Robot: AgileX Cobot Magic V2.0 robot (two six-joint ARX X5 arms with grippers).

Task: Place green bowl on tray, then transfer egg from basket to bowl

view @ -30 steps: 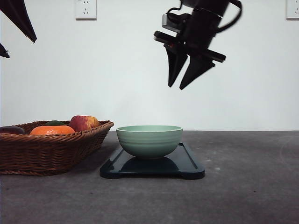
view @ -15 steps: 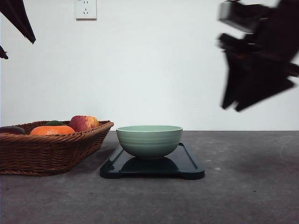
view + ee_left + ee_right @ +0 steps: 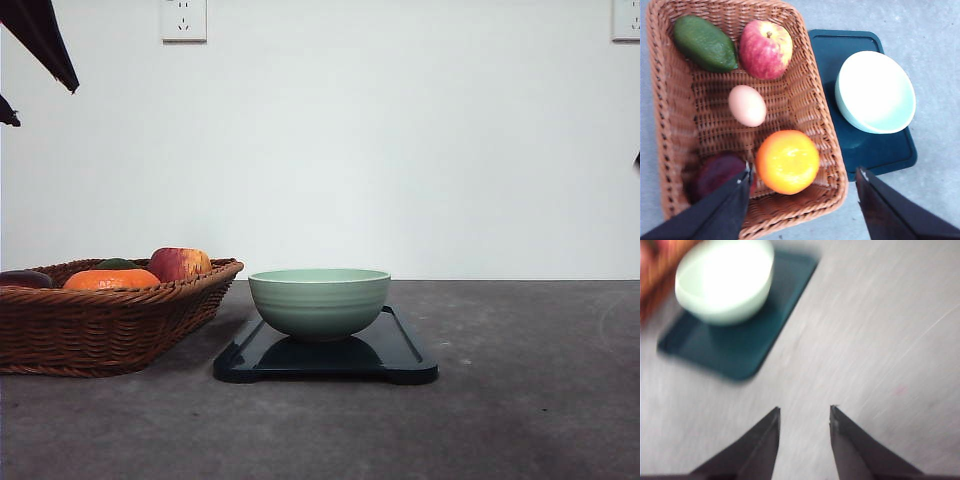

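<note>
A: One dark grey table (image 3: 520, 400) in the front view, w/ a plain white wall (image 3: 400, 150) behind it and two wall sockets up top. What's on it?

B: The tray (image 3: 400, 355) near the middle, w/ the green bowl (image 3: 319, 300) upright on it. The basket (image 3: 110, 320) is just beside the tray's left end, fruit showing over its rim. Bare table to the right & in front.

A: Left wrist view?

B: The left gripper (image 3: 802, 192) hangs above the basket's near edge, jaws spread wide, nothing between them. Inside the basket: the egg (image 3: 747, 105) mid-basket, an apple (image 3: 766, 49), an avocado (image 3: 705, 43), an orange (image 3: 787, 161) and a dark purple item (image 3: 720, 172) I can't ID. Egg lies apart from the other items. Bowl sits near the middle of the tray, rest of tray bare.

A: Right wrist view?

B: Blurred. The right gripper (image 3: 804, 412) has its fingers parted & empty, over bare table, well apart from tray & bowl.
</note>
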